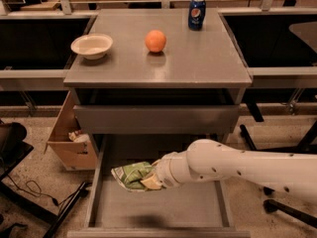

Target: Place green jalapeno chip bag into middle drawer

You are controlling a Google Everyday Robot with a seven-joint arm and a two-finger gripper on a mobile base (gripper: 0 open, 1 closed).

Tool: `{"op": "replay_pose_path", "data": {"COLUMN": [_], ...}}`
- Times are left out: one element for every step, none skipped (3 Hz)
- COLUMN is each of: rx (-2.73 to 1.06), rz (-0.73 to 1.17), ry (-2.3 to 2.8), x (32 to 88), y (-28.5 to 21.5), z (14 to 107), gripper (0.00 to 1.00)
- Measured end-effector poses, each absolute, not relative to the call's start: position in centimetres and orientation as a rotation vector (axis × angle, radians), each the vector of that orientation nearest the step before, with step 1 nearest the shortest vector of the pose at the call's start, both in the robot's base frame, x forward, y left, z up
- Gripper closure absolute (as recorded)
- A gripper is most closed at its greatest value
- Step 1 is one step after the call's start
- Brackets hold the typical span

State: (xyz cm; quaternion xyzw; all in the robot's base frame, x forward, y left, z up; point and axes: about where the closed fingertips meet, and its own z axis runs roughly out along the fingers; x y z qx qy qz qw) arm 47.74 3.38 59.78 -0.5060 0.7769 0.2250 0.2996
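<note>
The green jalapeno chip bag (pixel 130 175) is a wrinkly green bag held at the end of my white arm. My gripper (pixel 148 178) is shut on the bag, with the fingers mostly hidden behind it. The bag hangs over the left part of the open middle drawer (pixel 158 209), a wide shallow grey drawer with a bare floor, pulled out below the cabinet. The bag casts a shadow on the drawer floor and looks to be a little above it.
On the cabinet top (pixel 198 58) stand a white bowl (pixel 91 45), an orange (pixel 155 40) and a blue soda can (pixel 196 13). A closed drawer front (pixel 158 119) sits above. A cardboard box (pixel 72 143) stands left; cables lie on the floor.
</note>
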Motion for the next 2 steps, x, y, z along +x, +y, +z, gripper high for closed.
{"op": "replay_pose_path", "data": {"rx": [-1.288,-1.214], "rz": [0.654,0.729], "ry": [2.088,2.104], "x": [49.7,50.4], "y": [2.0,1.3], "z": [54.1,48.8], "gripper": [1.0,0.96]}}
